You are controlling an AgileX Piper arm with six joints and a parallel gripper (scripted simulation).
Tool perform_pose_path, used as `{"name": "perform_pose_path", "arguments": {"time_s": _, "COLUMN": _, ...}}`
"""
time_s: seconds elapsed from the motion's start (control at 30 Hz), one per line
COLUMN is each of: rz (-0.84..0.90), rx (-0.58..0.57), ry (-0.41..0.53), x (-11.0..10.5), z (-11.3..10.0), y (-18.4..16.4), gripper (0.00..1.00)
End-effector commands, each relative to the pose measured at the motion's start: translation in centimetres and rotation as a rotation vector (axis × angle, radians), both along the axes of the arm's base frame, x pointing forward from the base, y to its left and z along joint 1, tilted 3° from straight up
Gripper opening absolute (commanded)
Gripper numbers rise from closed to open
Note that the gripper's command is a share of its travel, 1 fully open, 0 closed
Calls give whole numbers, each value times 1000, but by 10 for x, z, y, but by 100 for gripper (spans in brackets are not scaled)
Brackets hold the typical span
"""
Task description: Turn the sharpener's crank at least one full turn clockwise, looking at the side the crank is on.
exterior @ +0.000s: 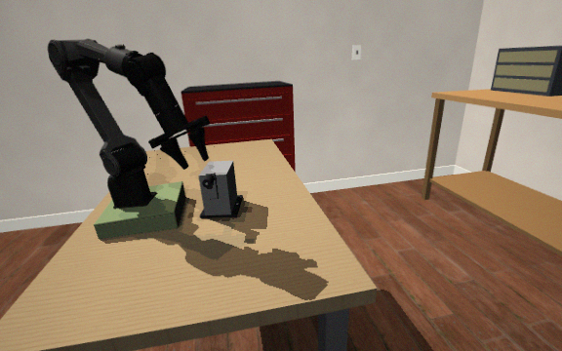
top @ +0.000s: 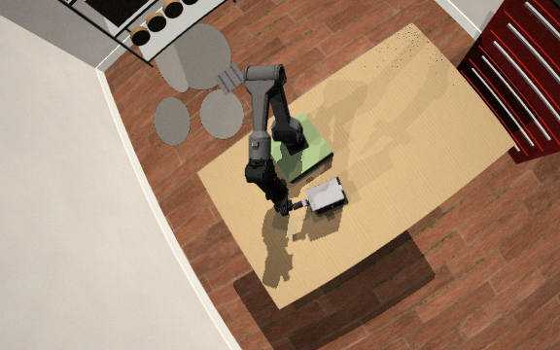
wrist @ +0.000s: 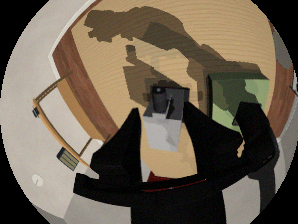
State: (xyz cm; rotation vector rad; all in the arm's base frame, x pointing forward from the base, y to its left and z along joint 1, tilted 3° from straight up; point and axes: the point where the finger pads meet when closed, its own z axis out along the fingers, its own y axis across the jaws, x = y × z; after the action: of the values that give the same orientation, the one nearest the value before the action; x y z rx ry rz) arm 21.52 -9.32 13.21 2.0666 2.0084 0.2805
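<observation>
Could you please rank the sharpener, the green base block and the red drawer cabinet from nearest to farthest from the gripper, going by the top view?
1. Sharpener, just beside the open gripper, on its crank side.
2. Green base block, farther up the table, under the arm's foot.
3. Red drawer cabinet, off the table's far end, at the picture's upper right.

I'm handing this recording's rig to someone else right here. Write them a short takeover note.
Gripper: open, holding nothing, poised above the sharpener, fingers pointing down toward it.
Sharpener: upright on the wooden table, beside the arm's green base block.
Crank: on the side facing the exterior camera, untouched.
Done: approach only.
Left: lower onto the crank handle, grasp it, turn one full clockwise revolution.
</observation>
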Motion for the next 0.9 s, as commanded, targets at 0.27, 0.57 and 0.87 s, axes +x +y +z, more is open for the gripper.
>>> {"name": "perform_pose_path", "arguments": {"time_s": 0.27, "rz": 1, "rx": 3, "ry": 2, "x": 4, "z": -21, "y": 0, "gripper": 69}}
{"name": "perform_pose_path", "arguments": {"time_s": 0.57, "rz": 0, "rx": 0, "ry": -1, "x": 6, "z": -25, "y": -1, "gripper": 69}}
{"name": "perform_pose_path", "arguments": {"time_s": 0.87, "rz": 0, "rx": 0, "ry": -1, "x": 5, "z": -25, "y": -1, "gripper": 69}}
